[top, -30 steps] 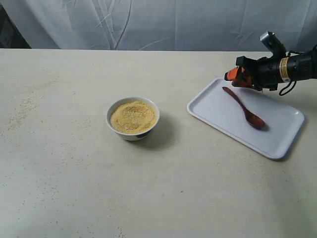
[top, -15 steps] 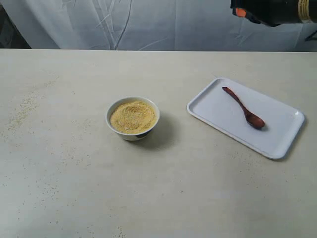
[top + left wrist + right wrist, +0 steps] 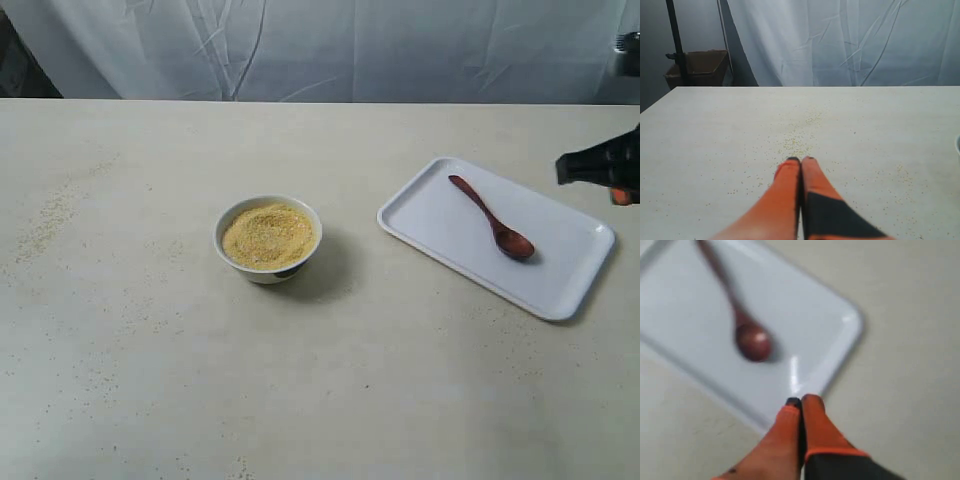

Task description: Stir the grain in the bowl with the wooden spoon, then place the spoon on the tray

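The wooden spoon (image 3: 492,217) lies on the white tray (image 3: 560,285) at the right, head toward the front; the right wrist view shows the spoon (image 3: 750,337) and the tray (image 3: 840,335) too. The white bowl (image 3: 242,258) holds a mound of yellow grain (image 3: 268,235) at the table's middle. My right gripper (image 3: 801,401) is shut and empty, hovering over the tray's corner; in the exterior view the right gripper (image 3: 570,168) shows dark at the right edge, beyond the tray. My left gripper (image 3: 801,160) is shut with nothing in it, well above the table, out of the exterior view.
Loose grains (image 3: 45,222) are scattered on the beige table at the left, and the left wrist view shows scattered grains (image 3: 800,135) ahead of the fingers. A white cloth (image 3: 320,45) hangs behind the table. A brown box (image 3: 697,67) stands beyond the table's far corner.
The right arm swung up from the tray's far edge to the top of the view, then moved over to the right edge beside the tray. Spoon, tray and bowl stayed put.
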You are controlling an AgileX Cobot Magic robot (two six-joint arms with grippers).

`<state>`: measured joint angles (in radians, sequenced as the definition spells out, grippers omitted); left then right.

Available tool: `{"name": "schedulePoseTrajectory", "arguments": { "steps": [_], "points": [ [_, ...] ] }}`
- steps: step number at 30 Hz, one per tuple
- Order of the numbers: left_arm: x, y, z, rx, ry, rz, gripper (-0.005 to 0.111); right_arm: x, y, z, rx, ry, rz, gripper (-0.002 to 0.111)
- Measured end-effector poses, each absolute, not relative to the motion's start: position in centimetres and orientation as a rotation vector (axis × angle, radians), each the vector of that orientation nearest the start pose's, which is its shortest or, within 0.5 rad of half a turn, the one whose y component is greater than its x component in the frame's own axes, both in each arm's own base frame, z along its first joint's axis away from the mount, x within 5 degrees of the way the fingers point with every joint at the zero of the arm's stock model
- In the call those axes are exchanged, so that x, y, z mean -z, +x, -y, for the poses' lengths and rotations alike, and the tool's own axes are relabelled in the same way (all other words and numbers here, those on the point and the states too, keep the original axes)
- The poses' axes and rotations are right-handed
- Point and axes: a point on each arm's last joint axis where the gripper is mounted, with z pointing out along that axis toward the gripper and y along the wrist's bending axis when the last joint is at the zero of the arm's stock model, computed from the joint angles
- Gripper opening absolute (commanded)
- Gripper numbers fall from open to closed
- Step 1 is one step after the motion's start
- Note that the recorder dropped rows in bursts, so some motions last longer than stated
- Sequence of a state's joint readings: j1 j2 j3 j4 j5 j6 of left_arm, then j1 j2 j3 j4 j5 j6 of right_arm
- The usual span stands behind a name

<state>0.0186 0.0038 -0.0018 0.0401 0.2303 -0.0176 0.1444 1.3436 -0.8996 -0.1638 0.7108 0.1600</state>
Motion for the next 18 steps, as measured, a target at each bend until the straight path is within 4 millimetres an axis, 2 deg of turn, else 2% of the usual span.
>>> {"name": "schedulePoseTrajectory", "arguments": {
  "steps": [2,4,7,9,12,18],
  "points": [
    [-19.3,5.6,-0.2,-0.037,-0.004,-1.716,0.000,-27.1,25.1,-3.7,-0.055,-0.215,-2.586,-0.001],
    [-19.3,5.6,-0.2,-0.037,-0.004,-1.716,0.000,-28.4,24.3,-4.1,-0.113,-0.275,-2.507,-0.001],
    [-19.3,5.6,-0.2,-0.037,-0.004,-1.716,0.000,-30.2,22.2,-4.0,-0.131,-0.291,-2.334,-0.001],
    [-19.3,5.6,-0.2,-0.037,-0.004,-1.716,0.000,-30.7,20.5,-3.7,-0.124,-0.282,-2.227,-0.001],
    [-19.3,5.6,-0.2,-0.037,-0.004,-1.716,0.000,-30.6,17.5,-3.1,-0.110,-0.254,-2.071,-0.001],
    [-19.3,5.6,-0.2,-0.037,-0.004,-1.716,0.000,-28.3,12.0,-2.1,-0.074,-0.243,-1.892,-0.001]
  ]
}}
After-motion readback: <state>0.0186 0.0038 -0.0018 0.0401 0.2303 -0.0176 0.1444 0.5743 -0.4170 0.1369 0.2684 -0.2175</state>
